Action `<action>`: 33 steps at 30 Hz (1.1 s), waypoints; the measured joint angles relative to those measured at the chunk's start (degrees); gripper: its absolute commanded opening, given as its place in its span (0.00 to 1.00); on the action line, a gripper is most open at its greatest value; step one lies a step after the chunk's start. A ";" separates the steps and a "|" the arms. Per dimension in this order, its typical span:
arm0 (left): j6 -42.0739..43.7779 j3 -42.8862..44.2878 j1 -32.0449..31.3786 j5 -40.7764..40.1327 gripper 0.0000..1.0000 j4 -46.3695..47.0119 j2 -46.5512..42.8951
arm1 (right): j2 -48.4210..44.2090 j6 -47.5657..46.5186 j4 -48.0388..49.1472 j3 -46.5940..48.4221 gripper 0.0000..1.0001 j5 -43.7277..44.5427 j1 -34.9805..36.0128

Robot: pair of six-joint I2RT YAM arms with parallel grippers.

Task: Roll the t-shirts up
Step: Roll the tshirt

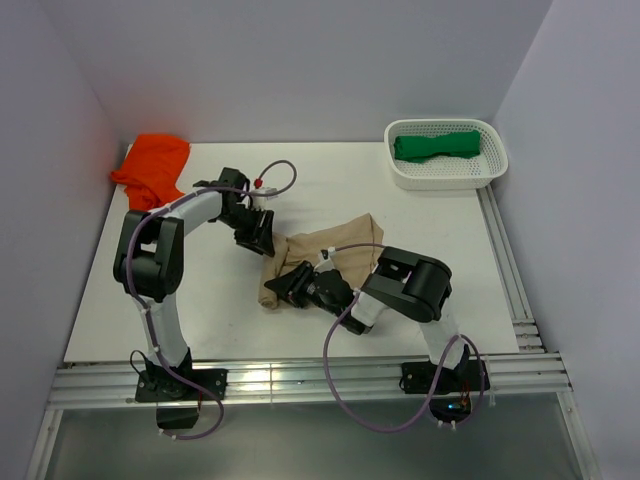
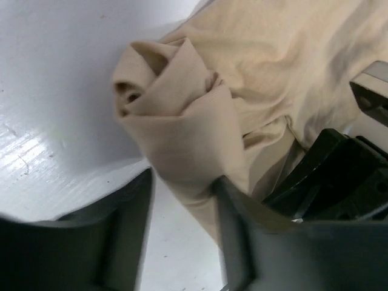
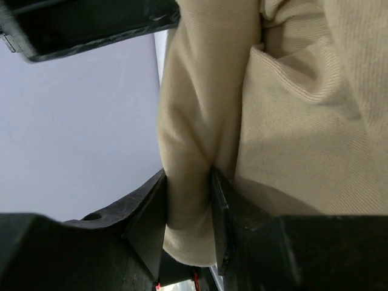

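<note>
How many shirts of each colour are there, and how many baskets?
tan shirt: 1
orange shirt: 1
green shirt: 1
white basket: 1
Total: 4

The tan t-shirt point(image 1: 335, 243) lies centrally, one end rolled (loosely); orange t-shirt point(image 1: 152, 168) bunched far left, green t-shirt point(image 1: 437, 146) far right.

You have a white perforated basket point(image 1: 446, 180) at the far right corner of the white table point(image 1: 230, 320). Aluminium rails point(image 1: 300, 385) run along the table's near edge, and a further rail point(image 1: 505, 270) along its right edge. Pale walls point(image 1: 300, 60) enclose the table's far, left and right sides.
</note>
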 measured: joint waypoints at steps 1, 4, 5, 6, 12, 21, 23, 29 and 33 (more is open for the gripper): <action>-0.68 0.00 -0.24 -0.74 0.42 0.13 0.00 | 0.00 -0.02 -0.04 0.02 0.42 0.02 -0.02; -2.40 0.00 -1.29 -3.69 0.34 0.24 0.04 | -0.76 -0.48 -2.56 0.04 0.47 0.20 -0.02; -2.71 0.02 -1.64 -4.52 0.33 0.22 0.04 | -1.60 -0.96 -4.55 0.07 0.50 0.31 0.02; -3.04 0.09 -2.12 -5.84 0.32 0.09 0.04 | -2.93 -1.49 -7.10 0.09 0.51 0.72 0.07; -3.67 1.66 -4.90 -11.85 0.28 -1.55 0.02 | -13.38 -6.40 -29.59 4.07 0.58 7.10 1.77; -2.38 3.85 -7.04 -17.22 0.28 -4.44 0.04 | -18.40 -15.30 -63.34 22.14 0.54 23.26 7.69; -2.14 4.35 -7.23 -17.84 0.28 -5.03 0.04 | -16.17 -17.62 -69.44 28.41 0.54 26.23 8.37; -1.68 5.33 -7.39 -18.93 0.28 -6.45 0.04 | -4.28 -22.73 -85.05 47.06 0.54 34.47 9.31; -1.40 5.73 -7.39 -19.19 0.29 -7.19 0.13 | 1.77 -24.94 -93.55 53.55 0.54 38.56 9.92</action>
